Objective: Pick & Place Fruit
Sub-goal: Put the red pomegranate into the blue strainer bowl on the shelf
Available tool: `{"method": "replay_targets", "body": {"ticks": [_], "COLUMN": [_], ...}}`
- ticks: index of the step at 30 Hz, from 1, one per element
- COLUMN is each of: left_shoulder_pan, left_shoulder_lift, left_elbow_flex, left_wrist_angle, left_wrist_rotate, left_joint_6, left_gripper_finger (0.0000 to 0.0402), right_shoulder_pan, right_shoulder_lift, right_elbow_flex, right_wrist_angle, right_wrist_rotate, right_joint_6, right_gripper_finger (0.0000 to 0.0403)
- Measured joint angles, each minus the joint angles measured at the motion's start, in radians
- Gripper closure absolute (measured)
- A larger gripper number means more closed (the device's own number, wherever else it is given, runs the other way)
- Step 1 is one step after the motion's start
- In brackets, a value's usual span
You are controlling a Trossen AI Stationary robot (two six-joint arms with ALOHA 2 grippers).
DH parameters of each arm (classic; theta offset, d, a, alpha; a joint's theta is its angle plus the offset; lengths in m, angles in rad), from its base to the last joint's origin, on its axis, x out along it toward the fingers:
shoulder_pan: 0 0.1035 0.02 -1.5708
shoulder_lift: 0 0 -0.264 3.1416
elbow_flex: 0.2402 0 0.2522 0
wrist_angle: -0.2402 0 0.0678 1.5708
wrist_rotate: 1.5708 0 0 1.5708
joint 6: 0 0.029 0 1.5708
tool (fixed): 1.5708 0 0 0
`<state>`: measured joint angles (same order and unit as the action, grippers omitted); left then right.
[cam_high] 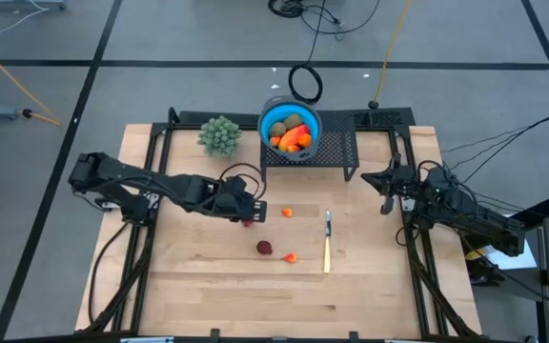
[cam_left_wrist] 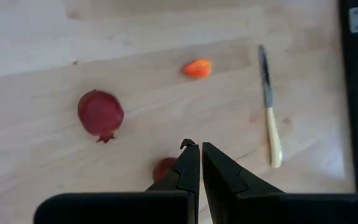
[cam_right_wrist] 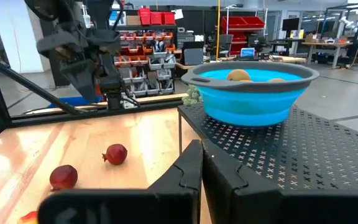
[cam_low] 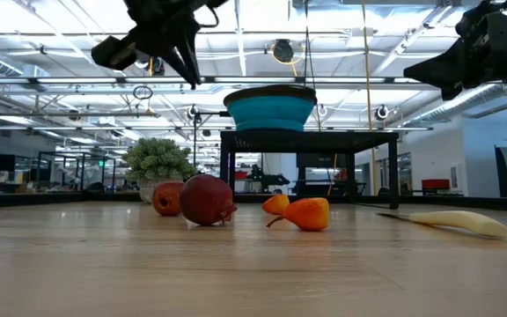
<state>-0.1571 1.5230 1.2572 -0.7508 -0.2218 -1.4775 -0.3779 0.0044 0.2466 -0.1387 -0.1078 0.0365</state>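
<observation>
Dark red fruit (cam_left_wrist: pixel 164 168) half hidden behind left fingers (cam_left_wrist: pixel 188 171), bowl's (cam_low: pixel 270 112) contents unseen in low view

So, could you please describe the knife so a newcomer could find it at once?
Start at the black mesh stand holding the blue bowl. On the wooden table in front of its right end lies the knife. It is long and thin with a pale yellow handle; its neighbours are small round fruits.

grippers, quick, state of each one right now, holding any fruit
Left gripper: shut, empty, above the table near a dark red fruit.
Right gripper: shut, empty, waiting by the black stand.
</observation>
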Motion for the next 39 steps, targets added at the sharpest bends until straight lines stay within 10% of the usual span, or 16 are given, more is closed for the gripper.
{"method": "replay_targets", "body": {"ticks": [30,39], "left_shoulder_pan": [0.039,0.039], "left_shoulder_lift": [0.153,0.153], "left_elbow_flex": [-0.001,-0.001], "left_wrist_angle": [-0.12,-0.121], "left_wrist_rotate": [0.012,-0.013], "left_joint_6": [0.009,0.009], "left_gripper_finger": [0.0383,0.0301], "right_shoulder_pan": [0.0,0.0], "right_shoulder_lift": [0.0,0.0], "right_elbow_flex": [0.0,0.0], "right_wrist_angle": [0.0,0.0], "right_wrist_rotate": [-0.001,-0.001], "right_joint_6": [-0.023,-0.023], "right_gripper_finger": [0.0403,0.0403]}}
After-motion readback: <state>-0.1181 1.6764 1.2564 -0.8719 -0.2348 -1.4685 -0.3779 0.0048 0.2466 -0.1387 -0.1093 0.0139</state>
